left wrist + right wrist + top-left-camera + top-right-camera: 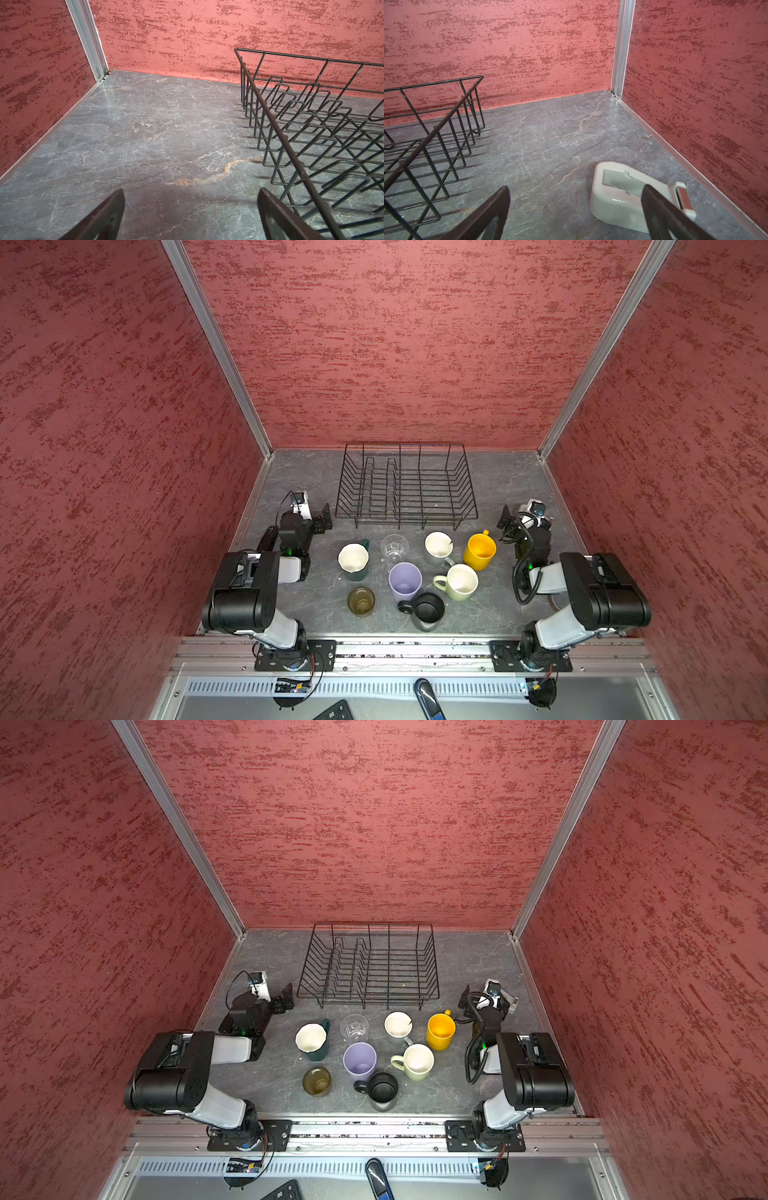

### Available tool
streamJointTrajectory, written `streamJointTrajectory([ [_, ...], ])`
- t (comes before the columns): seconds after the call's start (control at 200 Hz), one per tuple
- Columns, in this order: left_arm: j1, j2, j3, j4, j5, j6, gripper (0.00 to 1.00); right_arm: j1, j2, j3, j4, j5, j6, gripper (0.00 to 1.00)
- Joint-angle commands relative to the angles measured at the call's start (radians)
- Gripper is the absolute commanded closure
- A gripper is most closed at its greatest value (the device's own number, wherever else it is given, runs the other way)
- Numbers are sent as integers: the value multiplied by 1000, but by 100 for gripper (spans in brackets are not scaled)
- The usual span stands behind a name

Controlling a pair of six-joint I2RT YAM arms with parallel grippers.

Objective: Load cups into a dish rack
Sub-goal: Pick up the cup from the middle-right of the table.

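Black wire forms the rectangular dish rack (407,517), which stands empty on the grey marbled tabletop (320,614). Every cup is upright in front of it, toward the arms. Off the rack's left front corner the left claw (323,521) hangs spread wide, holding nothing.

Going rightward in front of the rack stand the teal mug with a white inside (353,560), amber-olive glass (360,600), clear glass (394,548), lilac tumbler (405,581), black mug (426,610), grey mug (438,547), pale green mug (459,581) and yellow mug (480,551).

Off the rack's right front corner the right claw (504,520) is likewise spread and empty, with a pale grey plastic cradle (618,197) just beside it.

The likely trouble is crowding. The lilac tumbler sits tight between the clear glass and the black mug, so wide jaws coming down there could knock a neighbour over. Smooth glass may slip. The rack's upright dividers, on its left half, could tip a cup set across them.
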Motion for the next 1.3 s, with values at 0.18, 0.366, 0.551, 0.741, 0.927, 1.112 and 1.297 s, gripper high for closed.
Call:
streamJointTrajectory([
  [0.18,-2,1,8,-1,4,11,1,-2,-6,15,6,-10,2,1],
  [0.366,-1,1,10,-3,6,10,1,-3,-5,16,7,-11,2,1],
  [0.551,-1,1,9,-3,7,11,1,-5,-5,15,6,-8,2,1],
  [0.741,2,1,10,-4,10,10,1,-3,-4,16,3,-10,2,1],
  [0.927,3,1,9,-4,13,8,1,-4,-5,17,5,-8,2,1],
  [1.112,-5,-47,9,-35,-45,-2,1,-3,-13,-21,65,15,12,1],
  [1.297,-20,-327,174,-507,-184,-94,1,7,-353,93,-387,177,88,1],
])
